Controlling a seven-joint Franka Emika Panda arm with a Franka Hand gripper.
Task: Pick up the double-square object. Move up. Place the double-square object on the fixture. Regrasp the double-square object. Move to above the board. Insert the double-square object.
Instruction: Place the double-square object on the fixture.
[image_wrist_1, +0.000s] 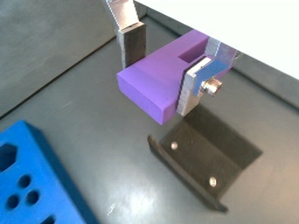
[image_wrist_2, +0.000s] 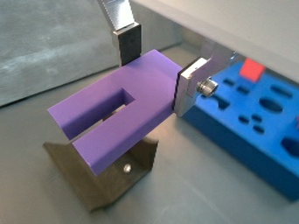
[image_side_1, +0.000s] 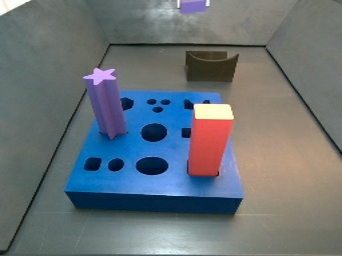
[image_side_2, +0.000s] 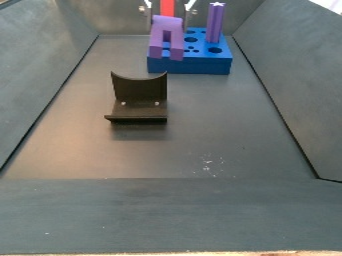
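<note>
The board (image_side_1: 140, 165), a broad blue block full of round and square holes, lies on the dark floor in the near part of a side view, carrying a tall purple star-topped column (image_side_1: 106, 102) on its left and a red block (image_side_1: 211, 140) standing upright on its right. Beyond it, near the far wall, sits the fixture (image_side_1: 210, 65), a dark notched bracket; in a side view it stands alone on the floor (image_side_2: 138, 98), well apart from the board. High above the floor hangs the gripper (image_wrist_1: 166, 67), its two silver fingers closed against opposite sides of the double-square object (image_wrist_1: 158, 80), a light-purple block with a slot cut in one end (image_wrist_2: 117, 105). In both wrist views the held block is above the fixture (image_wrist_1: 205, 156), clear of it.
</note>
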